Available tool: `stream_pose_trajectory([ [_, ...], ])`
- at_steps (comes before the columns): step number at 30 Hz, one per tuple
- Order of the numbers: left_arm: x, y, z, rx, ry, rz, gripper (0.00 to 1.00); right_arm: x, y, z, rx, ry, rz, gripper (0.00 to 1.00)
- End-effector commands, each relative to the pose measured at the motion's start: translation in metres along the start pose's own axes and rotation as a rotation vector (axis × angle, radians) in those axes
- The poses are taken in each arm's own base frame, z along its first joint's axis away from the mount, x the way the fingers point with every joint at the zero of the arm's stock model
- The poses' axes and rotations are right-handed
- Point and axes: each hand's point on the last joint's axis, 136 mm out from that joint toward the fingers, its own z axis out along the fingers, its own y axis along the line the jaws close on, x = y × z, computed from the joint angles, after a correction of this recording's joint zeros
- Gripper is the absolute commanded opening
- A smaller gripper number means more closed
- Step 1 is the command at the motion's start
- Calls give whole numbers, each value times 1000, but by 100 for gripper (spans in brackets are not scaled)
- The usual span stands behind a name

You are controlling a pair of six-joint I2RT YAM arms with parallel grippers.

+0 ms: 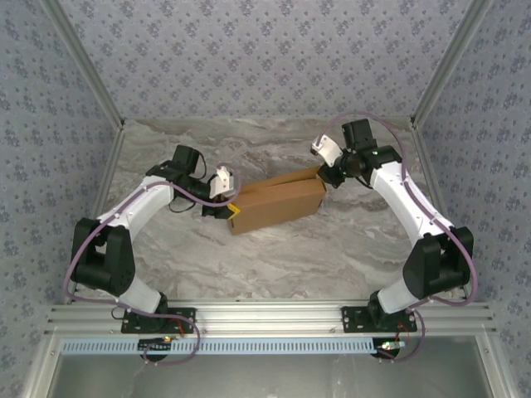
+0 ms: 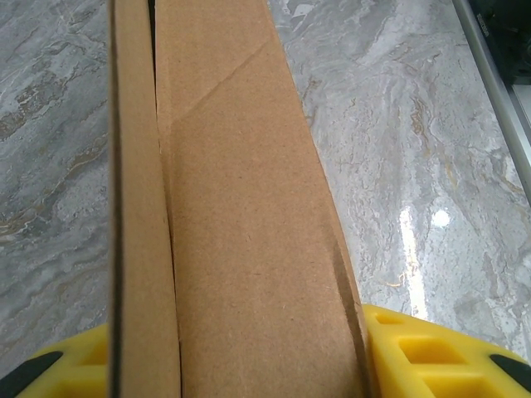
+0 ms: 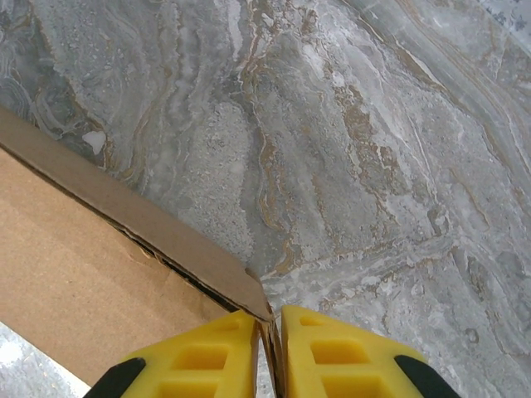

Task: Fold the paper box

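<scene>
**On the worktop [image 1: 348, 249]: box nearly shut, both ends held**

Your paper box [image 1: 278, 205] lies in the middle, long and flat. Your left fingers [image 2: 415, 361] are clamped on its left end, one on each side. Your right fingers [image 3: 195, 361] are almost together, pinching a thin card corner at the far right end. This looks like the last step, closing the top. A dark slit runs along one long edge, so next you likely need to hold the left end steady and gently press that corner in. The box is plain brown, with no words to read.
</scene>
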Motion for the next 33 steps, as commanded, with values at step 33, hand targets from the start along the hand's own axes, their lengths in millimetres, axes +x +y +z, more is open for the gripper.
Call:
stream_pose_trajectory([
  [33, -2, 24, 0, -70, 8, -45, 42, 33, -10, 4, 227, 192, 482, 9],
])
